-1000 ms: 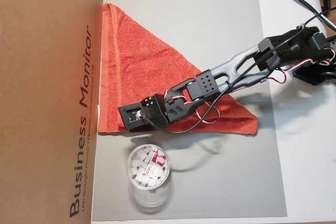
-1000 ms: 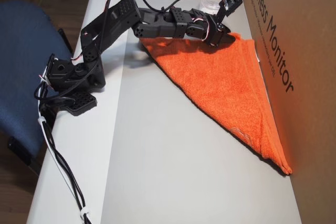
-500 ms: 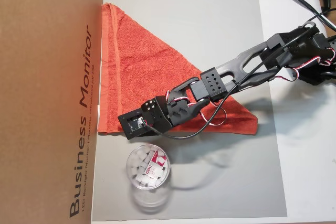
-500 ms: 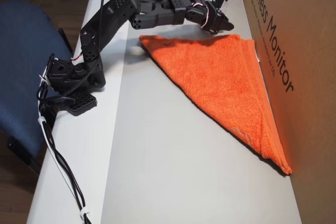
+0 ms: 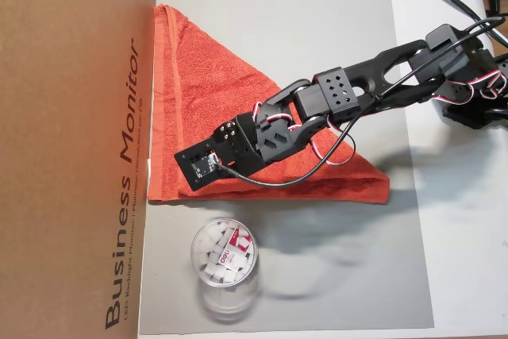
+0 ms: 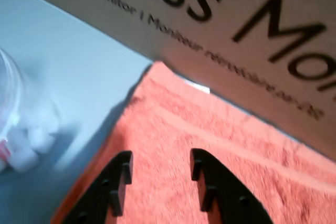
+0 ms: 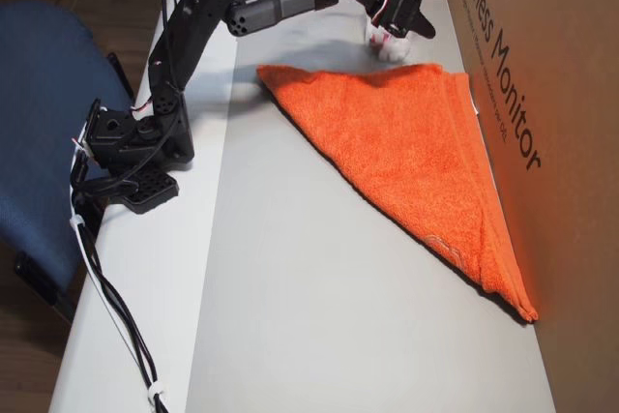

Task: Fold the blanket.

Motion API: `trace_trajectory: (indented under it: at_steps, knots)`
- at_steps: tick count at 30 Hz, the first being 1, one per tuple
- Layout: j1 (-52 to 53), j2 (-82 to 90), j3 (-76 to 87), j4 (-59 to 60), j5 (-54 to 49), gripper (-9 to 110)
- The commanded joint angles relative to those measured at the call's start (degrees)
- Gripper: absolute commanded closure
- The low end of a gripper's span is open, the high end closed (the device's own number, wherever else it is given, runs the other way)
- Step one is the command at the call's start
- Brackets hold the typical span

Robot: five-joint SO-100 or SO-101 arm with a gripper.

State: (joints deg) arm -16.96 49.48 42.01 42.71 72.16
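On the counter (image 5: 317, 45): a grey mat with the blanket (image 5: 214, 109) lying flat on it, its long hemmed edge touching the cardboard box (image 5: 71, 140) at the left of an overhead view.
Blanket shape: a triangle, so one diagonal fold looks done; two layers show along the hem in the wrist view (image 6: 220, 145).
Blanket corners: one at the far left by the box, one at the near left by the box, one pointing right toward the arm's base in an overhead view.
Pincer (image 6: 157, 174): raised above the near-left part of the blanket, fingers (image 6: 118, 179) parted a little with only cloth visible between them; it holds nothing.
Pincer from the side: in another overhead view it (image 7: 404, 28) hangs clear of the cloth, above the blanket's corner.
Jar (image 5: 225, 256): a clear container of small white pieces, standing on the mat just near of the blanket's near edge, not touching it.
Done, by my reading: the first fold, laid fairly neatly.
Left, by my reading: possibly a second fold to make the triangle smaller; otherwise the task is close to finished.
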Motion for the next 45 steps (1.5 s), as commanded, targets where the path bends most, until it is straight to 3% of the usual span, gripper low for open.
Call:
trace_trajectory:
  at_steps: [1, 26, 32, 45]
  knots:
    - [0.44, 9.05, 2.11, 2.29, 0.09, 91]
    - [1.32, 59.24, 52.91, 2.55, -1.49, 89]
    - [1.32, 66.88, 58.54, 5.54, -11.78, 80]
    - [1.14, 78.22, 58.97, 35.07, -41.48, 80]
